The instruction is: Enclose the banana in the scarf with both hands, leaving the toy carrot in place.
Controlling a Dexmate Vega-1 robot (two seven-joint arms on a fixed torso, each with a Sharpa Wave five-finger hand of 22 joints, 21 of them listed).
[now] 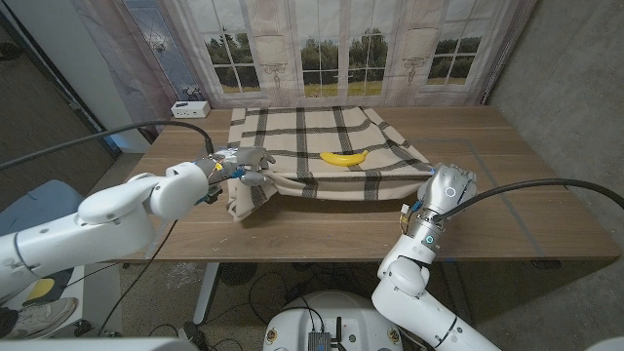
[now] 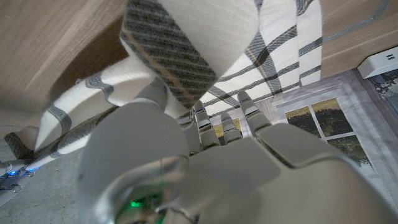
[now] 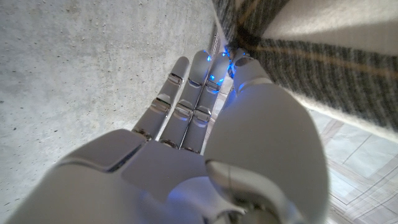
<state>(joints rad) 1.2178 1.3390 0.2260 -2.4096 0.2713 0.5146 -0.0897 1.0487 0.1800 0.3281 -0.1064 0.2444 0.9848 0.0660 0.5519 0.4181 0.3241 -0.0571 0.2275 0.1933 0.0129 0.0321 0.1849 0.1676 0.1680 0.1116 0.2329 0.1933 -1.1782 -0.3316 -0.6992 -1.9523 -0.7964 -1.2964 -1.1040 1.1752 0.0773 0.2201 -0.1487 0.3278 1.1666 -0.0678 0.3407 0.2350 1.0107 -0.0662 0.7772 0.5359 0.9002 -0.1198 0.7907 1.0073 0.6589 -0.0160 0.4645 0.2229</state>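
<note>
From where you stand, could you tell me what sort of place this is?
Probably a robot test lab or studio, not a home: the windows are a printed backdrop behind the wooden table, beside bare concrete wall and loose cables.

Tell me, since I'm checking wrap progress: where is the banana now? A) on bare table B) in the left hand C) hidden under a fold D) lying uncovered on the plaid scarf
D: the banana lies in plain sight on the scarf, no fold over it.
</note>
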